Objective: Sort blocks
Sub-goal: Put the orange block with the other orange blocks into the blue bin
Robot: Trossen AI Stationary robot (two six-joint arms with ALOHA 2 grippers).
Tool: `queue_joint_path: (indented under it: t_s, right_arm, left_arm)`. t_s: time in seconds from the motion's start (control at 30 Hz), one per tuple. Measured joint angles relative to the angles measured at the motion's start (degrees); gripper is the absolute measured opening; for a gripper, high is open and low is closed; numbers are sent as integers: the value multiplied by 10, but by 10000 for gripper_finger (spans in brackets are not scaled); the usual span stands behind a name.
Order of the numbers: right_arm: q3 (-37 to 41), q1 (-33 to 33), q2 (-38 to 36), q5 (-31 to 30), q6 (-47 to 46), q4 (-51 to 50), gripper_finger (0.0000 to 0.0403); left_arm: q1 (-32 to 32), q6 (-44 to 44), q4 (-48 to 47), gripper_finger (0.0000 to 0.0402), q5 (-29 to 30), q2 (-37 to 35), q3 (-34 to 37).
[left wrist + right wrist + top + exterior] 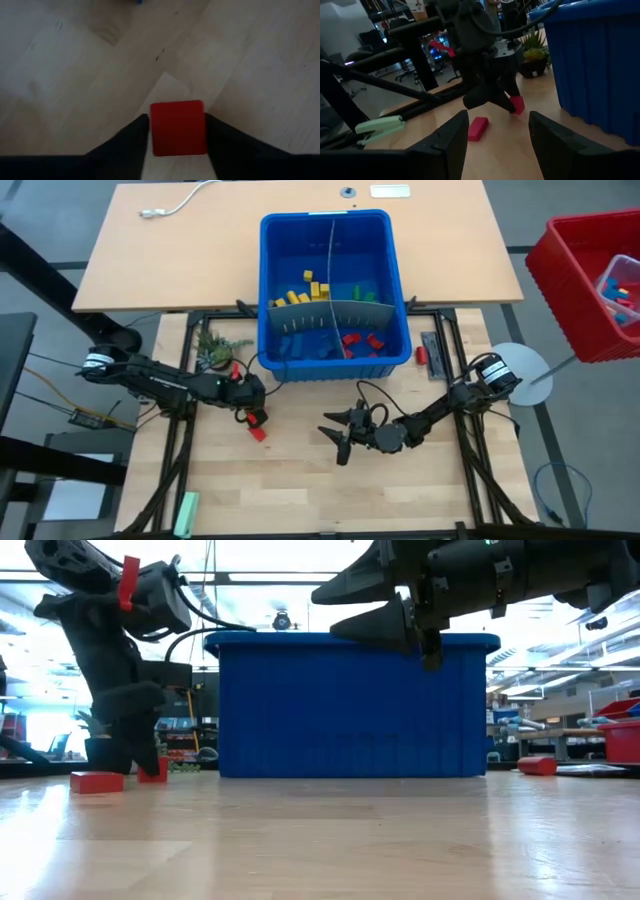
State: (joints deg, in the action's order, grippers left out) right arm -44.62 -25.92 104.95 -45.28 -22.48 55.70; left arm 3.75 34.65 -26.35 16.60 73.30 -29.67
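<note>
The wooden bench (300, 480) carries the blue bin (334, 240), which stands just beyond both hands and is split by a grey divider into compartments: yellow blocks (303, 292) and green blocks (362, 295) in the far ones, blue blocks (322, 350) and red blocks (362, 340) in the near ones.

The left hand (252, 412) is down at the bench surface, in front of the bin's left corner. Its fingers (127, 142) stand narrow on either side of a red block (178, 128), touching it on both sides; whether the block is lifted off the wood cannot be told. A second red block (258, 433) lies flat on the bench just beside this hand, on its near side.

The right hand (338, 432) hangs above the bench, well apart from the left one, fingers (445, 142) spread partway with nothing between them, pointing toward the left hand and the loose block.
</note>
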Motion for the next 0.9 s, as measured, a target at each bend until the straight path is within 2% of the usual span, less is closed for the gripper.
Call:
queue_joint_path:
  t_s: [0.07, 0.1, 0.33, 0.43, 0.57, 0.7, 0.8, 0.9]
  right_arm:
    - [0, 0, 0, 1, 1, 0, 194]
    - [0, 0, 0, 0, 0, 0, 193]
    - [0, 1, 0, 0, 0, -1, 186]
    - [0, 0, 0, 0, 0, -1, 183]
    - [0, 0, 0, 0, -3, -1, 179]
    - [0, -2, 0, 0, -4, -1, 174]
    - [0, -5, 0, 0, 0, -1, 171]
    - [0, -5, 0, 0, 1, -1, 167]
  left_arm:
    - [0, 0, -1, 142, 0, 0, 0]
    - [0, 0, -1, 137, 0, -1, -1]
    - [29, 17, -23, 137, -39, -10, -27]
    - [63, 17, -48, 137, -43, -16, -62]
    - [112, 3, -84, 137, -41, -18, -149]
    - [151, -34, -86, 137, 5, -17, -256]
    - [157, -92, -78, 137, 83, -18, -326]
    - [138, -172, -21, 137, 154, -17, -378]
